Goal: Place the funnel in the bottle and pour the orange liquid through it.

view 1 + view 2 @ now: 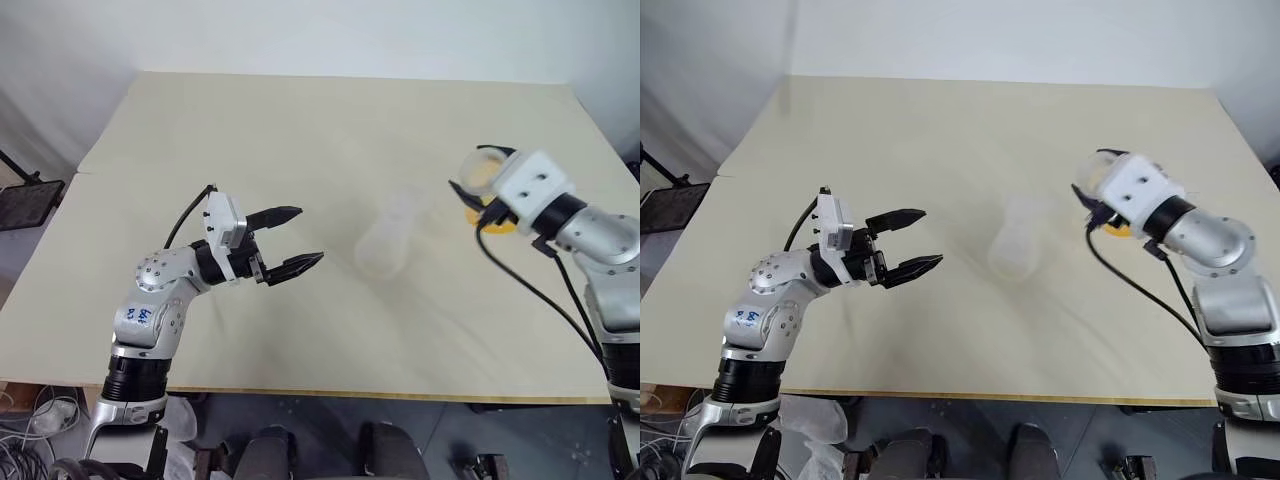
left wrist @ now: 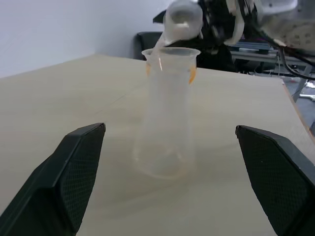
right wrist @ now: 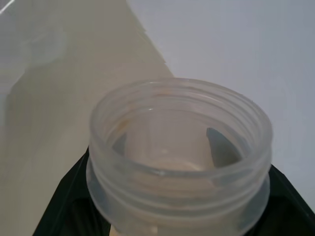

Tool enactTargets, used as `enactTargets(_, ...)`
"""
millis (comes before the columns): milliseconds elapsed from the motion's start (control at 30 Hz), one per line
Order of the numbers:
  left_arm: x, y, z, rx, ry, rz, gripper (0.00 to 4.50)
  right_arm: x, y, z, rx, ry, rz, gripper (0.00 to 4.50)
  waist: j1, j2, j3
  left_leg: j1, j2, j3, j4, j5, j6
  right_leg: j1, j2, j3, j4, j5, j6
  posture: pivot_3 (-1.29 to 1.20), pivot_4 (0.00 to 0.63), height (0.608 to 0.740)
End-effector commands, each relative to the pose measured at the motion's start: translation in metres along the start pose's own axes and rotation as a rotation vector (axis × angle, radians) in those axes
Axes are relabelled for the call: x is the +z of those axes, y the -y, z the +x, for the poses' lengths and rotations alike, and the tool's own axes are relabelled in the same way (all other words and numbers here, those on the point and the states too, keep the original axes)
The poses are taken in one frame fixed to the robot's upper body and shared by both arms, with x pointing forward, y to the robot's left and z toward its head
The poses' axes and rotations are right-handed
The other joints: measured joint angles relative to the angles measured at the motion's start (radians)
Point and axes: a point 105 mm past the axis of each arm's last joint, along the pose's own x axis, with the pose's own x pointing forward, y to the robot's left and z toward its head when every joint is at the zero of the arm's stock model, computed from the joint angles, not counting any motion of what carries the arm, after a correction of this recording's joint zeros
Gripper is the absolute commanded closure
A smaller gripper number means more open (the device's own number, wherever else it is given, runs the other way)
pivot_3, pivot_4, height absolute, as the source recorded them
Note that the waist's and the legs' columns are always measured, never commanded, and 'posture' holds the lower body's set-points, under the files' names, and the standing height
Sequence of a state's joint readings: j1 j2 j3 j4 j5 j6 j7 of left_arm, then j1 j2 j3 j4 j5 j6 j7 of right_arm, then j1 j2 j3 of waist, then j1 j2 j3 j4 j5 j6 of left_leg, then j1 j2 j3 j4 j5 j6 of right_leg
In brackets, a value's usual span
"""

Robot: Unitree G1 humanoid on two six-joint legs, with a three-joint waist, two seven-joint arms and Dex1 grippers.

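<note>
Standing upright near the middle of the table (image 1: 300, 130), the bottle (image 1: 385, 240) is clear and untouched. Left claw (image 1: 290, 240) is held level, released wide, aimed at the bottle from the left-edge side. Right claw (image 1: 480, 190), raised toward the right edge, is clenched on a clear threaded-mouth container (image 3: 179, 157); orange liquid (image 1: 497, 222) shows beneath it.

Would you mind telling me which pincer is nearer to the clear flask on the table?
Roughly equal; the left pincer looks slightly nearer, open and empty on the flask's left. The right pincer, holding a jar, is on its right.
</note>
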State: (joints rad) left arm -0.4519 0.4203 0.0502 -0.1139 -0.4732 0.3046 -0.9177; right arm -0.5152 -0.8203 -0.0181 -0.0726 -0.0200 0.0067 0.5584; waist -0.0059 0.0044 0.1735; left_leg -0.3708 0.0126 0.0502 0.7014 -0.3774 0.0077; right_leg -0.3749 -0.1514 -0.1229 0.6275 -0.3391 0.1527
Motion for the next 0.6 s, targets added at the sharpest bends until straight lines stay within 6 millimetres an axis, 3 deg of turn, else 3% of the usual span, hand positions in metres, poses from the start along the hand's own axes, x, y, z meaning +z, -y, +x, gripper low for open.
enactTargets(33, 0.007, 0.009, 0.004, -0.027, 0.037, 0.028, 0.00, 0.021, 0.019, 0.005, -0.104, 0.071, -0.093, 2.02, -0.007, 0.000, 0.000, 0.000, 0.001, 0.000, 0.000, 0.000, 0.000, 0.000, 0.000, 0.000, 0.000, 0.000, 0.000, 0.00, 0.150, 0.740)
enactTargets(300, 0.005, 0.010, 0.005, -0.030, 0.045, 0.028, 0.00, 0.036, 0.016, 0.015, -0.106, 0.129, -0.229, 2.02, -0.016, 0.000, 0.000, 0.000, 0.001, -0.002, 0.000, 0.000, 0.000, 0.000, 0.000, 0.000, 0.000, 0.000, 0.000, 0.00, 0.150, 0.740)
enactTargets(600, 0.002, 0.014, 0.010, -0.047, 0.063, 0.025, 0.00, 0.040, 0.017, 0.026, -0.115, 0.133, -0.399, 2.02, -0.022, 0.000, 0.000, 0.001, 0.001, -0.006, 0.000, 0.000, 0.000, 0.000, 0.000, 0.001, 0.000, 0.000, 0.000, 0.00, 0.150, 0.740)
